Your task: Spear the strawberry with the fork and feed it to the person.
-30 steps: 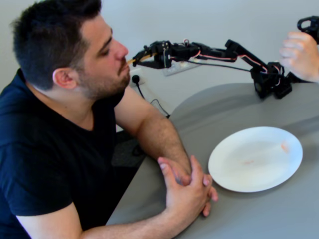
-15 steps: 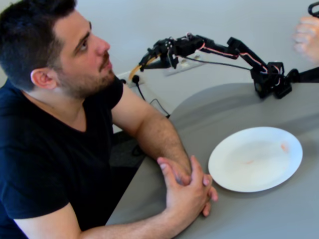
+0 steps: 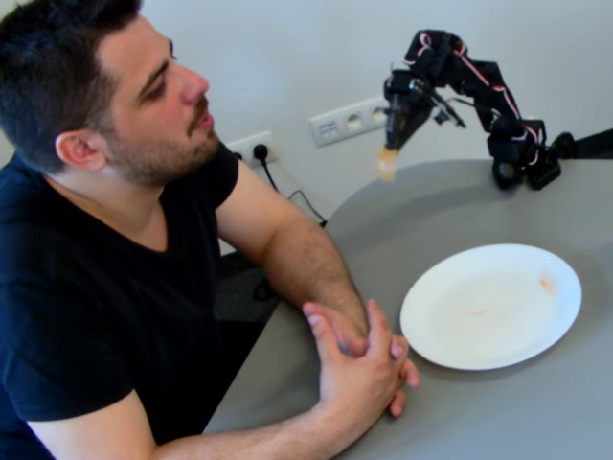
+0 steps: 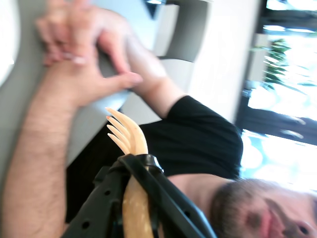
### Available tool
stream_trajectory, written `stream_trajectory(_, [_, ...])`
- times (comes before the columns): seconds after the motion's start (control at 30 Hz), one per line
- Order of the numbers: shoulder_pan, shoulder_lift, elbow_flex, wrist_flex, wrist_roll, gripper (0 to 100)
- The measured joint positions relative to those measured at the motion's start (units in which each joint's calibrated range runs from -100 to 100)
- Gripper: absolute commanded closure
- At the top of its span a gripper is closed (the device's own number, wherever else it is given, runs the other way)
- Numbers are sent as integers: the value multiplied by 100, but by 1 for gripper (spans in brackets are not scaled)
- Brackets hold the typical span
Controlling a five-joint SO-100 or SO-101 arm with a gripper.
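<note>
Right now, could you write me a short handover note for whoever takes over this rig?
Gripper: shut on the fork, tines bare in the wrist view.
Arm: folded above the table's far edge, fork hanging tines down, apart from the person.
Plate: only faint pinkish smears; no strawberry visible anywhere.
Person: seated, hands clasped on the table edge.
Done: the feeding looks finished.
Left: probably only parking the arm.

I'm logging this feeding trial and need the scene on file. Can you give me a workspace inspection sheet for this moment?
Surface: grey table, bare apart from the plate.
Job's things: fork tines empty; no strawberry seen; white plate holds only faint smears; person seated, hands clasped at the table edge.
Clutter: nothing seen.
Claw: shut on fork, raised above the table's far edge.
Cables: wires along the arm; plug lead below wall sockets.
Surroundings: plain wall; bright windows in the wrist view.
</note>
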Motion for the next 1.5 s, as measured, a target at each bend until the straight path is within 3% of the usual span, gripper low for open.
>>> stream_trajectory(0.2, [-654, -143, -317, 918, 5, 99])
stream_trajectory(0.4, [-721, -1070, -942, 1836, 0, 99])
stream_trajectory(0.7, [-1224, -1854, 1603, 1793, 0, 99])
stream_trajectory(0.83, [-1476, -2014, 3107, 738, 0, 99])
stream_trajectory(0.9, [-1585, -2377, 4918, -601, -21, 99])
stream_trajectory(1.0, [-1618, -3574, 7437, -2497, -151, 99])
stream_trajectory(1.03, [-1568, -4593, 9085, -3664, -209, 99])
stream_trajectory(1.13, [-1392, -6785, 11848, -5251, -334, 99])
stream_trajectory(1.27, [-1199, -8791, 13804, -5508, -407, 99])
stream_trajectory(1.5, [-1233, -9869, 15525, -5603, -422, 99])
